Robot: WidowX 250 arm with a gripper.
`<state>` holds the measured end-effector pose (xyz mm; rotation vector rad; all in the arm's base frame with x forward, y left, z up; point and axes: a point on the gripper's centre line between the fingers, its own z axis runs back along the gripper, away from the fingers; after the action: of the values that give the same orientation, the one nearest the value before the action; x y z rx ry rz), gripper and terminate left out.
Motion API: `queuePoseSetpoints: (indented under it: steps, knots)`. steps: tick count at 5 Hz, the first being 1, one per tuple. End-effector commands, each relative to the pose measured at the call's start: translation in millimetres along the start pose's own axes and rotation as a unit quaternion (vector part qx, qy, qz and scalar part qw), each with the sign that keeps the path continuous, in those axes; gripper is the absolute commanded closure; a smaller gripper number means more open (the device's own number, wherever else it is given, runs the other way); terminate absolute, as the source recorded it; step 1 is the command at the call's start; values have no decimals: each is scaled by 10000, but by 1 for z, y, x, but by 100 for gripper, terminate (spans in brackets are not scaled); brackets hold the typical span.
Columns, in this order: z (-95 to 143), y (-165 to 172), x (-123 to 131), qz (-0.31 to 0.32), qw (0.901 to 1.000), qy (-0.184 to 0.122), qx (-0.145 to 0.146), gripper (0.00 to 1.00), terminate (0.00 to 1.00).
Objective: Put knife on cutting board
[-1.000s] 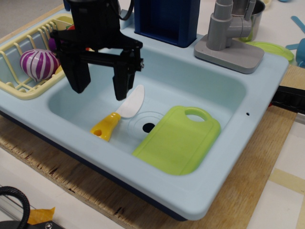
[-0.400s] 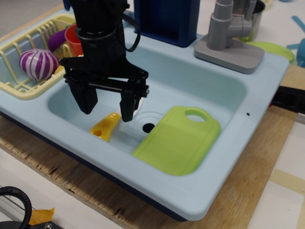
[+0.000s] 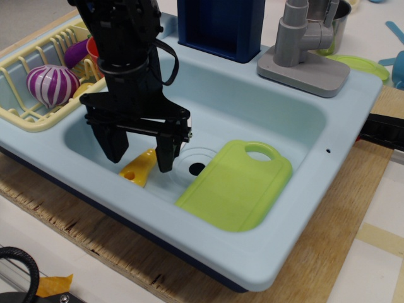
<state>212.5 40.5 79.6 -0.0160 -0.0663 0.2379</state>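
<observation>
The knife (image 3: 138,168) lies on the floor of the light-blue sink (image 3: 252,113). Only its yellow handle with the hole at its end shows; the white blade is hidden behind the gripper. My black gripper (image 3: 140,153) is low in the sink, open, with one finger on each side of the knife, at the handle's upper end. The lime-green cutting board (image 3: 237,185) lies flat in the sink to the right of the drain (image 3: 197,168), its oval handle hole at the far end.
A yellow dish rack (image 3: 38,76) at the left holds a purple-striped item (image 3: 50,84) and an orange cup (image 3: 96,50). A grey faucet (image 3: 303,44) stands behind the sink, next to a dark blue box (image 3: 221,25). The sink walls close in the gripper.
The gripper has come down into the sink over the knife, and its fingers now straddle it. The white blade, visible before, is now hidden. The knife and board have not moved.
</observation>
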Motion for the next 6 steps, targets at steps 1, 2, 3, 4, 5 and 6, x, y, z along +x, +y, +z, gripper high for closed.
queuePoseSetpoints:
  steps: [1, 2, 3, 4, 5, 6]
  knots:
    - [-8, 3, 5, 321, 9988, 363, 107, 0, 0]
    - [-14, 2, 7, 337, 9985, 429, 101, 0, 0]
    - [-17, 2, 4, 370, 9984, 415, 67, 100, 0]
    - [-10, 0, 2, 312, 9990, 316, 97, 100, 0]
    - [9, -6, 5, 262, 9995, 111, 155, 100, 0]
    - [30, -18, 8, 273, 9992, -209, 194, 100, 0]
